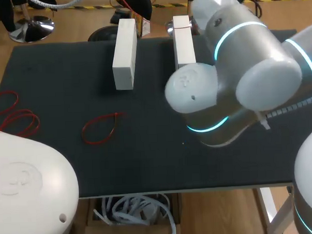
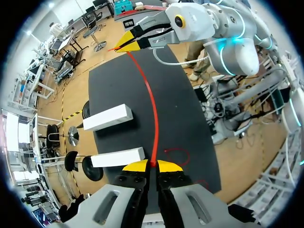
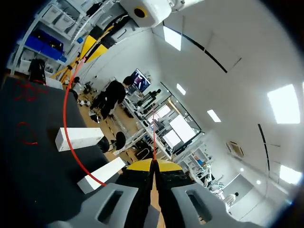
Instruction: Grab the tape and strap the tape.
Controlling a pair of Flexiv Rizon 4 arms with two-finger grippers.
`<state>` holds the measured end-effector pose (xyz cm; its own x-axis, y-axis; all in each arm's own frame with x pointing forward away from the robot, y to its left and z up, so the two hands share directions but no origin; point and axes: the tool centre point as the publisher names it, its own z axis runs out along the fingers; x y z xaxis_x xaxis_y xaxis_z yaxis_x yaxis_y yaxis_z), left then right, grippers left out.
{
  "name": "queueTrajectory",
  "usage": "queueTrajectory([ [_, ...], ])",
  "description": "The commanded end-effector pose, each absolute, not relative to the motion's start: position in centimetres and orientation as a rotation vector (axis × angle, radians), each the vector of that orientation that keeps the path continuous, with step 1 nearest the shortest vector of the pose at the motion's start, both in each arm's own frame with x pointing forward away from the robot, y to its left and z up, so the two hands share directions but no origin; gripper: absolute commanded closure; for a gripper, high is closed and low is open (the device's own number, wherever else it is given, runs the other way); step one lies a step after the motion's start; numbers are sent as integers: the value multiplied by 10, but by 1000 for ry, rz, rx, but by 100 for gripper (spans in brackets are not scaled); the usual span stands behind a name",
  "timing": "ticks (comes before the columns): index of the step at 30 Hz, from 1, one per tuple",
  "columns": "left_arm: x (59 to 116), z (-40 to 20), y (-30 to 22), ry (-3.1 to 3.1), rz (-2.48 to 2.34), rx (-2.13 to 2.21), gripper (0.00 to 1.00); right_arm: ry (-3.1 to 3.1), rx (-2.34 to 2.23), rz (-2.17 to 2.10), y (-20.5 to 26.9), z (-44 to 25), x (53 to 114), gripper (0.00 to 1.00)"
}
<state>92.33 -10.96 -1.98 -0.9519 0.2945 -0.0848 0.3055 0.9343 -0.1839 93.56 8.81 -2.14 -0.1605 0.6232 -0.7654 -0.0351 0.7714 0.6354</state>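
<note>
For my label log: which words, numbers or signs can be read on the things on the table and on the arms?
None can be read.
The white blocks, the hanging red band and the loose red bands carry no print.
The round mark on the left arm's cap is too faint.

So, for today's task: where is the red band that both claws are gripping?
In the left wrist view, the red band hangs in a slack curve over the black table from the left claw to the right claw, passing beside a white block.

White rounded arms (image 1: 247, 61), cyan light rings (image 1: 234, 34) — yellow-tipped grey hands (image 2: 152, 164)
</note>
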Motion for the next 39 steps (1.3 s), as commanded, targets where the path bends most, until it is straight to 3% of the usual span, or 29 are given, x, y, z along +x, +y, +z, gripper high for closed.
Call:
queueTrajectory([
  [1,923,-19,-110,3038,-296,471,100,1707,536,286,119,-8,932,100],
  [22,923,-19,-110,3038,-296,471,100,1601,373,-232,165,1,912,100],
  [39,923,-19,-110,3038,-296,471,100,1558,317,-288,193,3,913,100],
])
